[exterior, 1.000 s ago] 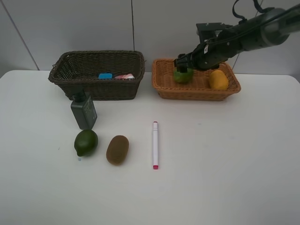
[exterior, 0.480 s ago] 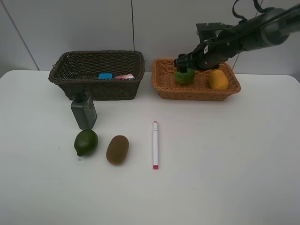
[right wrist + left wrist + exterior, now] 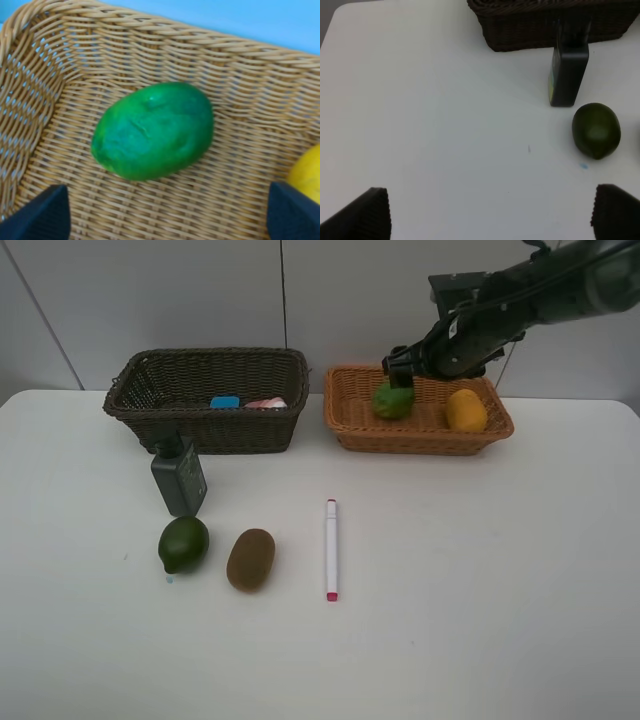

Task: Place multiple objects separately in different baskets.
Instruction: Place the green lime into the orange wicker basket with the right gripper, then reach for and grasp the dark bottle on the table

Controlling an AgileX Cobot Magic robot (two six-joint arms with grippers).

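Baskets of woven wicker stand side by side at the rear of the smooth white tabletop [image 3: 480,570], both rectangular. The dark brown basket [image 3: 200,430] is deeper and holds a flat blue eraser [image 3: 225,401] and a pink item [image 3: 265,402], too small to identify. The light tan basket [image 3: 400,435] is shallower and holds an oval bright green fruit [image 3: 393,401] with a dimpled skin, and a rounded orange mango [image 3: 466,410] apart from it.

The right gripper [image 3: 399,373] hovers just above the bright green fruit, jaws spread and holding nothing. The left gripper [image 3: 487,212] is also spread and empty, above bare tabletop.

On the tabletop lie:
- a boxy dark green bottle [image 3: 179,476], upright, just in front of the dark brown basket;
- a smooth dark green fruit [image 3: 183,544];
- a matt brown kiwi [image 3: 250,559];
- a slim white-pink marker [image 3: 331,549].
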